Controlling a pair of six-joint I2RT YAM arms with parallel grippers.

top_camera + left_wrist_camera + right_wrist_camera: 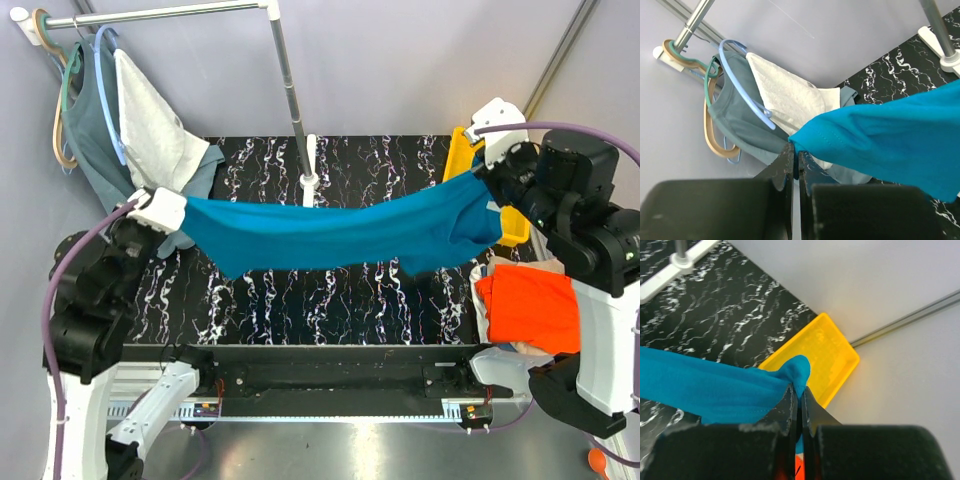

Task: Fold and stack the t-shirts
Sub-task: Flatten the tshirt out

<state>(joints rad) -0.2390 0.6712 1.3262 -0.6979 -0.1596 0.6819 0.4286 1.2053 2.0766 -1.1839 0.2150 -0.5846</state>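
A teal-blue t-shirt (pixel 330 232) hangs stretched in the air between both arms, above the black marbled table (pixel 300 300). My left gripper (pixel 172 212) is shut on its left end; in the left wrist view the cloth (pixel 880 140) is pinched at the gripper (pixel 795 150). My right gripper (pixel 488 165) is shut on its right end, where the cloth (pixel 715 387) bunches above the gripper (pixel 800 390). A bright orange t-shirt (pixel 530 305) lies at the table's right edge on a cream one (pixel 485 275).
A yellow tray (pixel 510 225) (pixel 830 352) sits at the back right. A clothes rail post (pixel 293 100) stands on a white foot (pixel 310 170) at the back middle. A grey-green top (pixel 90 130) and a white cloth (pixel 150 135) hang on hangers at the back left.
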